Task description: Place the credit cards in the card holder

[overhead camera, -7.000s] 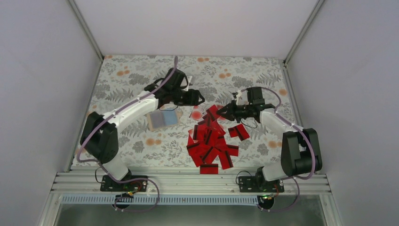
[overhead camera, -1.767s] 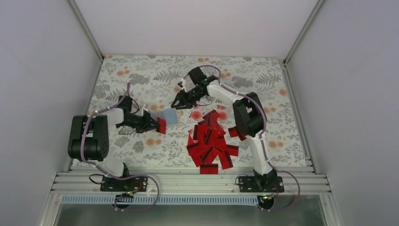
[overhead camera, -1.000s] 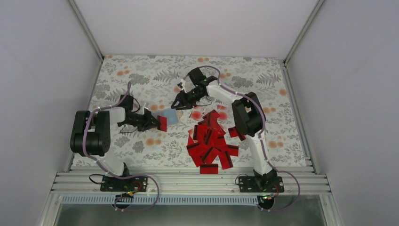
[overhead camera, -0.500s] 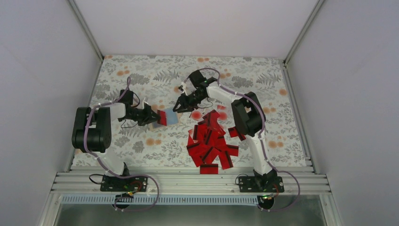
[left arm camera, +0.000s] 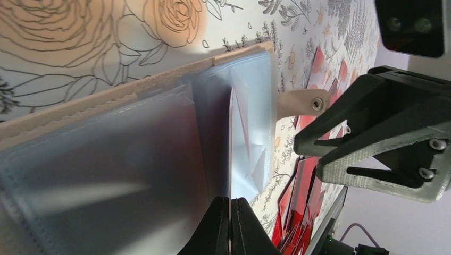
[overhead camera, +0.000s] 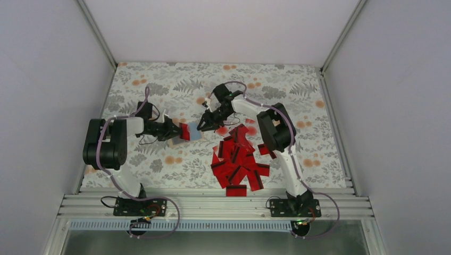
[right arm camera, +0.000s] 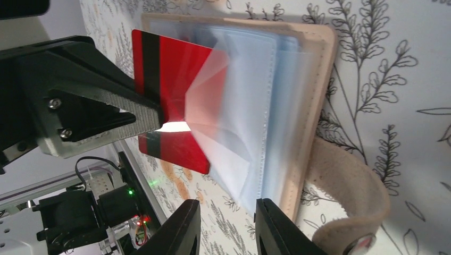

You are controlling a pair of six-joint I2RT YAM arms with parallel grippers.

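The card holder [overhead camera: 193,133] lies open on the cloth, tan [right arm camera: 315,95] with clear sleeves [right arm camera: 250,122]. My left gripper [overhead camera: 180,131] is shut on one red black-striped credit card [right arm camera: 165,74]; in its own view the left gripper [left arm camera: 230,200] shows the card edge-on [left arm camera: 230,138]. The card's leading end sits under a lifted sleeve. My right gripper [overhead camera: 202,126] hovers at the holder's right edge; in its wrist view the right gripper [right arm camera: 227,208] is open, a sleeve corner just above the gap. Several more credit cards [overhead camera: 237,159] lie piled to the right.
A tan strap with a snap [right arm camera: 345,196] sticks out from the holder's edge. The floral cloth [overhead camera: 159,90] covers the table, white walls on three sides. The two grippers face each other closely across the holder.
My left gripper carried the card onto the holder. My right gripper came down toward the holder's right edge and its jaws opened.
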